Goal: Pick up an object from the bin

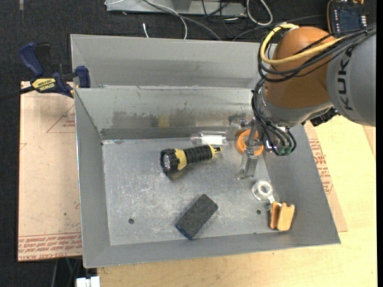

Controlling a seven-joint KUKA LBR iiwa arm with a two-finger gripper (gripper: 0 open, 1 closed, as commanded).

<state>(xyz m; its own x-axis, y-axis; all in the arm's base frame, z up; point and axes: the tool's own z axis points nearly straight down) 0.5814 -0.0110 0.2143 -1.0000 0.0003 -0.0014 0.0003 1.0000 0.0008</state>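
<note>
My arm [299,70] reaches into the bin [90,160] at its right rear, low beside a small orange thing [242,141]. Left of that lies a black-and-yellow torch [185,158]. Nearer the front are a dark block [196,216], a clear ring [262,190] and a tan wooden piece [281,215].

Rear: dark carpeted floor [60,11], crossed by loose black cables [210,5]. Front: pale tan tabletop [239,269], evenly lit.

Your arm [354,82] reaches in from the right, its orange-covered wrist [297,55] looped with yellow and black cables [266,43]. Beneath that wrist your pincer [248,164] hangs low, pointing nearly straight down.
</note>
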